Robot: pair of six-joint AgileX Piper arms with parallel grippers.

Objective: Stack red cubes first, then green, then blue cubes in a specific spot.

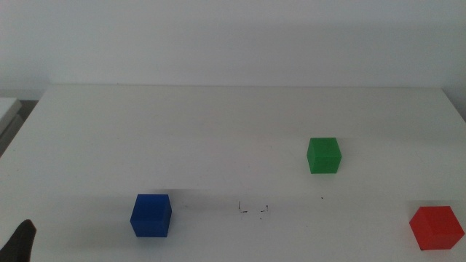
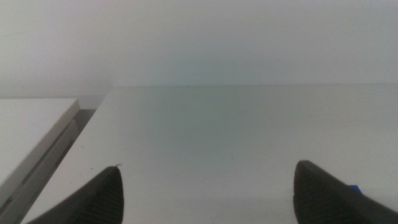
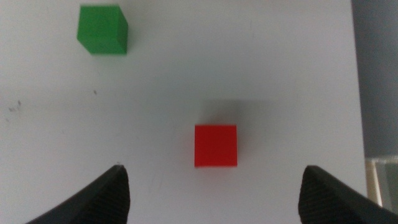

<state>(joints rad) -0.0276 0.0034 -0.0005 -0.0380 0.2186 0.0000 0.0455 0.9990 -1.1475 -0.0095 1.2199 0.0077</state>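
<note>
The red cube sits at the front right of the white table. In the right wrist view the red cube lies just ahead of my right gripper, which hovers above it, open and holding nothing. The green cube stands further back, right of centre. At the front left stands the blue cube. The specific spot, two tiny black marks, lies between the blue and red cubes. My left gripper waits open and empty at the front left corner, with its tip showing.
A lone black speck lies in front of the green cube. The table's right edge runs close beside the red cube, with dark floor beyond. A second white surface adjoins the table on the left.
</note>
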